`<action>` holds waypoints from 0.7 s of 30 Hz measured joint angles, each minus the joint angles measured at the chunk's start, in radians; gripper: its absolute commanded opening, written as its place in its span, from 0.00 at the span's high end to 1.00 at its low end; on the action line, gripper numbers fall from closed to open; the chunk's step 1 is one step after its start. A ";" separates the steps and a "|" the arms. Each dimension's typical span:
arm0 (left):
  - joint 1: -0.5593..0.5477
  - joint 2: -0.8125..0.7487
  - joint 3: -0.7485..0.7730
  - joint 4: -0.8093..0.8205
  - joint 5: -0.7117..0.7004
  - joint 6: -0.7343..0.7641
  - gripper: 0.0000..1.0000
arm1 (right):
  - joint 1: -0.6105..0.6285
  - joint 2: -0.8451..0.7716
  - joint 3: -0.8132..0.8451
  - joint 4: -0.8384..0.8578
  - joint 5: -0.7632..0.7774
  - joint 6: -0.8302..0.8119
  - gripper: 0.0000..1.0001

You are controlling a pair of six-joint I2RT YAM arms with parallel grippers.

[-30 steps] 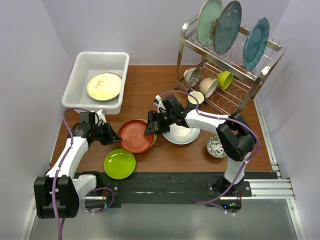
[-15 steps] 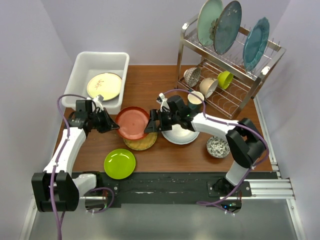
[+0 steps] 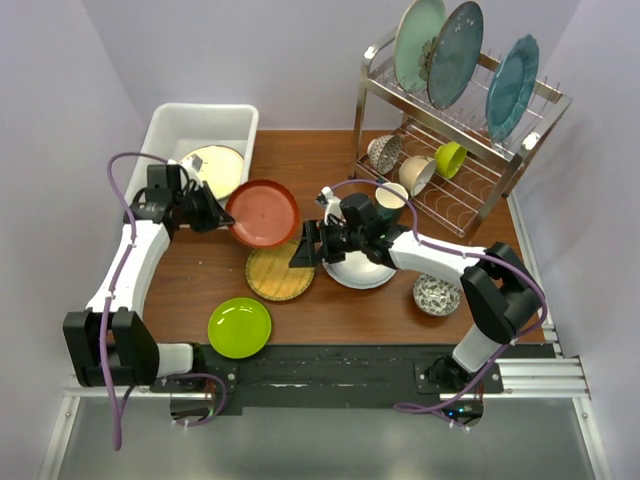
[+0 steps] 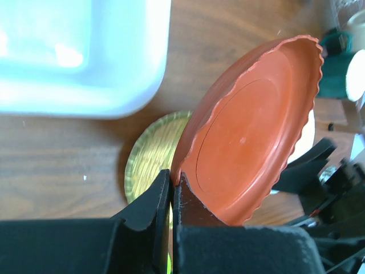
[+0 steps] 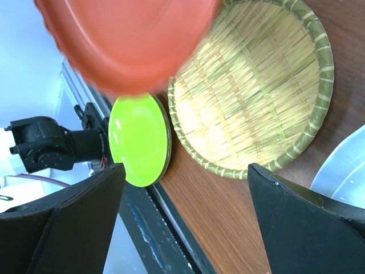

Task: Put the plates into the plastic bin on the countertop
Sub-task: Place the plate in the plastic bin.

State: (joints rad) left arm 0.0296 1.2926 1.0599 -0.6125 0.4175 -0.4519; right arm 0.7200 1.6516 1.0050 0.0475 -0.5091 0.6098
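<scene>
Three lilac walls enclose the reddish-brown wood-grain countertop.

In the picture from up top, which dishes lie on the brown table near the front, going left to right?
Green plate, woven yellow plate, white plate, small patterned bowl. The red plate is held up by the left gripper, so I skipped it.
</scene>
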 measured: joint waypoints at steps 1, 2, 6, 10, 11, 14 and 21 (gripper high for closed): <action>0.000 0.015 0.023 0.000 -0.003 0.000 1.00 | 0.000 0.000 0.000 0.000 -0.002 0.000 0.08; 0.000 0.028 0.045 0.000 -0.005 0.000 1.00 | 0.000 0.000 -0.001 0.000 -0.003 -0.001 0.08; 0.001 0.070 0.119 -0.006 -0.013 0.000 1.00 | 0.000 0.000 -0.001 -0.001 -0.006 -0.006 0.08; 0.014 0.113 0.183 -0.010 -0.012 0.000 1.00 | 0.000 0.000 -0.001 -0.002 -0.007 -0.009 0.08; 0.019 0.122 0.195 -0.011 -0.011 0.000 1.00 | 0.000 0.000 -0.001 -0.002 -0.007 -0.009 0.08; 0.050 0.158 0.243 -0.020 -0.005 0.000 1.00 | 0.000 0.000 -0.001 -0.006 -0.007 -0.013 0.08; 0.137 0.228 0.337 -0.035 0.004 0.000 1.00 | 0.000 0.027 -0.001 -0.013 -0.008 -0.021 0.08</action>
State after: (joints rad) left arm 0.1665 1.5208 1.3972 -0.6472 0.4213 -0.4515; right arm 0.7200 1.6783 1.0039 0.0341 -0.5171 0.5884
